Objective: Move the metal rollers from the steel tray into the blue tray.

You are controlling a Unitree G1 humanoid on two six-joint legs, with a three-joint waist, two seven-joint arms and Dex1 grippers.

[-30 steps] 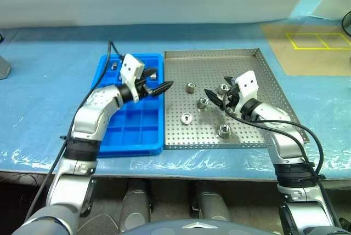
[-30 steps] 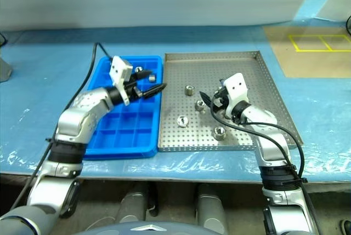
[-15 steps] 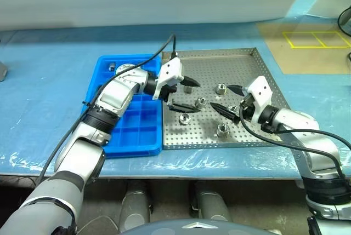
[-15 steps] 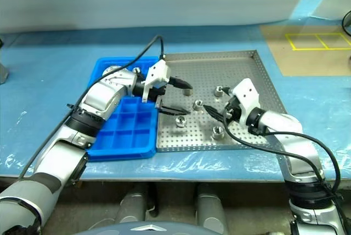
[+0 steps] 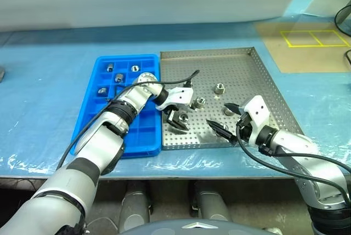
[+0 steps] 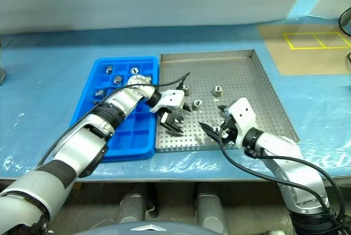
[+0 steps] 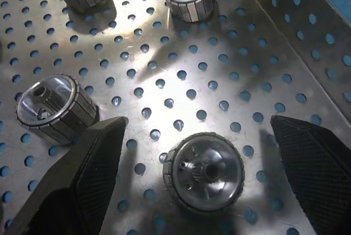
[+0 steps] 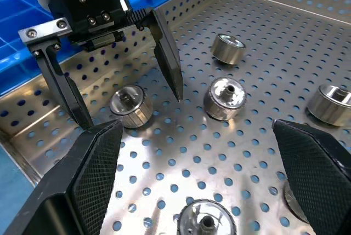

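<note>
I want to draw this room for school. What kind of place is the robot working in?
Probably a workshop or factory test bench. A perforated steel tray holds small metal rollers, a blue tray with square compartments sorts them, and the bench is covered in blue plastic sheeting.

place: workshop bench | signs: blue plastic-sheeted table (image 5: 49, 98), yellow tabletop marking (image 5: 315, 38)
</note>
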